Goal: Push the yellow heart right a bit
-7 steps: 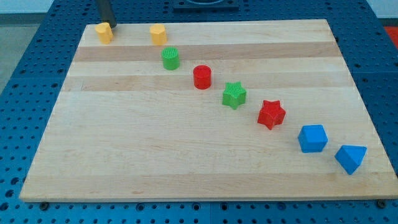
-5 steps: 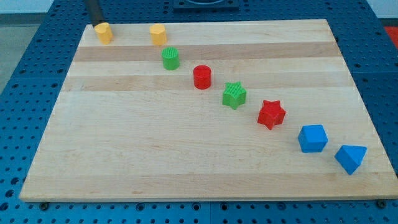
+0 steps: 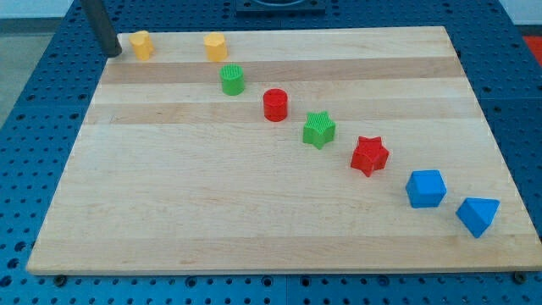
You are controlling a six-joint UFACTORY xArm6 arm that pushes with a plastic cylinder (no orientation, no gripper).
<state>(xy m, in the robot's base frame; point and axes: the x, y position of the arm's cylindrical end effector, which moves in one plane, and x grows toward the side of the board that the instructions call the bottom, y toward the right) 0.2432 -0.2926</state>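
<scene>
My tip stands at the top left corner of the board, just at its left edge, and a small gap separates it from the yellow heart on its right side. The rod has nothing to open or close; it touches no block now. The yellow heart sits near the top edge of the board, at the view's top left. I think its shape is a heart, but the block is small here and the outline is not sharp.

Further to the right, also near the top edge, sits a second yellow block; its shape I cannot tell for sure. From there a diagonal line of blocks goes down toward the view's bottom right: a green cylinder, a red cylinder, a green star, a red star, a blue cube and a blue triangular block. They are all apart from each other.

The wooden board is pale, with lighter and darker strips running left to right. It lies on a blue perforated table, which shows on all sides.

Compared with the earlier pictures, the rod has moved to the left: before it was behind the yellow heart, nearly touching it at the top, and now it is on the heart's left. The blocks have stayed where they were.
</scene>
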